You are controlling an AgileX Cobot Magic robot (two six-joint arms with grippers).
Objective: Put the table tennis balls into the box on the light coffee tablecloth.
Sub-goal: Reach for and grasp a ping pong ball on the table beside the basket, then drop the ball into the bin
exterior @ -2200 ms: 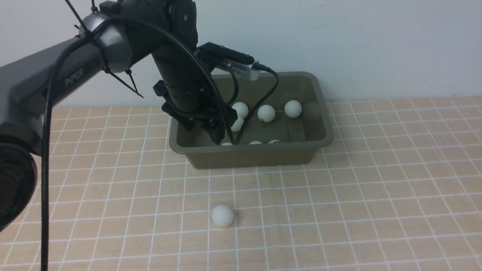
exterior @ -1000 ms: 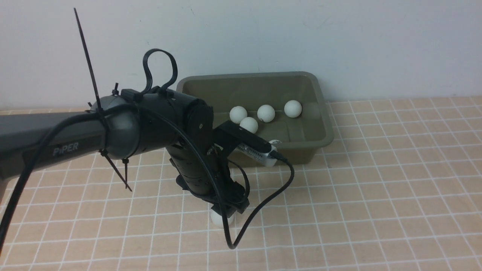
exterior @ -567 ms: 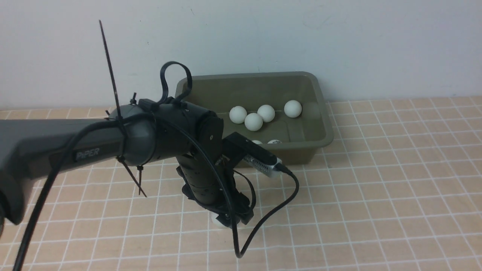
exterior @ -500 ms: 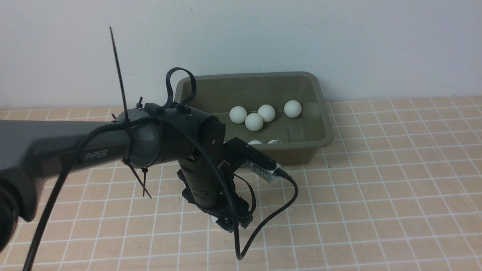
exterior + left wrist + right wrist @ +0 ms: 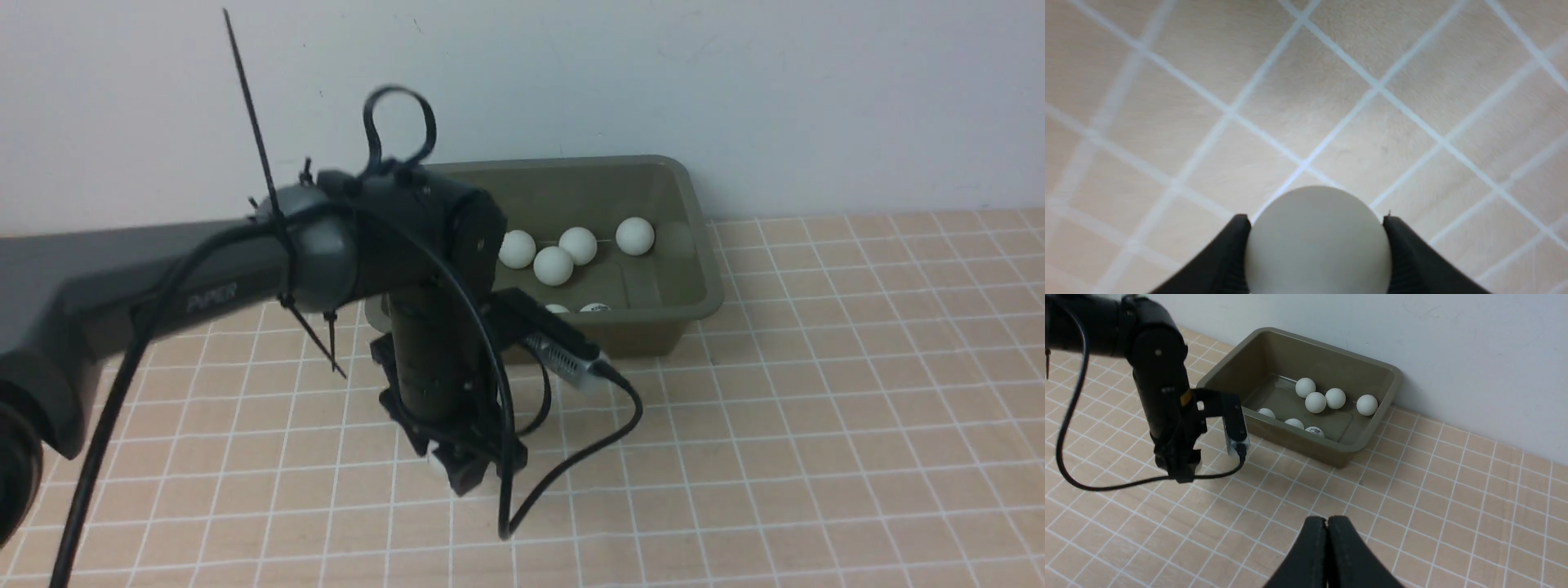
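White ball sits right between our left hand fingers, both gripping it above the tablecloth.

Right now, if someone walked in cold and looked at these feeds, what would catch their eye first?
Probably the left end effector low over the checked tablecloth, its fingers against either side of a white ball. Behind it, by the wall, the olive box already holds seven balls. The right end effector hangs shut and empty over bare cloth.
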